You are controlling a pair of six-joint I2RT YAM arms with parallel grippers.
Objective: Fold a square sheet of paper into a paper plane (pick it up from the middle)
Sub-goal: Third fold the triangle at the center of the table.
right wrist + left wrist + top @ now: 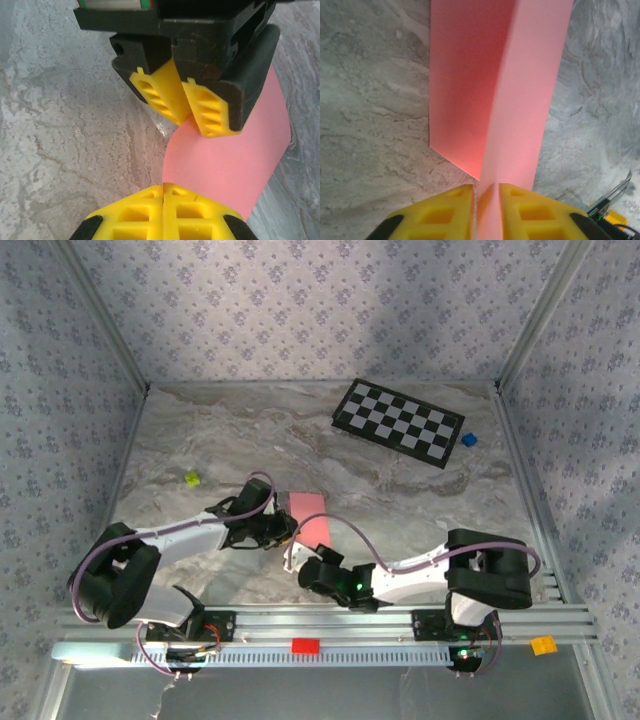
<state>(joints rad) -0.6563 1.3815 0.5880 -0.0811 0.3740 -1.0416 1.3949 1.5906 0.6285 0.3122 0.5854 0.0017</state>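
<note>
The left gripper (486, 192) has its yellow fingers (445, 215) parted a little. A raised crease of the paper (465, 75) stands in the narrow gap between them. Whether the pads press the crease cannot be made out. From the left wrist, the paper runs away from the fingertips in two long panels, one deeper red and one paler pink, which meet along that crease.

The right gripper (163, 186) is clenched, its two yellow fingers (200, 215) meeting in a tight seam. The tips sit at the near edge of the paper, by a corner. It is not clear whether a sliver of paper is caught between them. In the right wrist view the left gripper faces it from just across the sheet, fingers pointing down onto the far part of the paper. The pink sheet curves between the two.

From above, both arms reach in to the middle of the table (230, 430), the left from the left and the right from the right. Their grippers are close together at the near end of the paper, which lies near the centre of the marble top.

A checkerboard (398, 423) lies at the back right, well apart from the paper, with a blue block (468, 440) just beside its right end. A green block (192, 479) sits to the left. A red block (305, 645) and an orange block (542, 644) rest on the front rail (400, 625).
</note>
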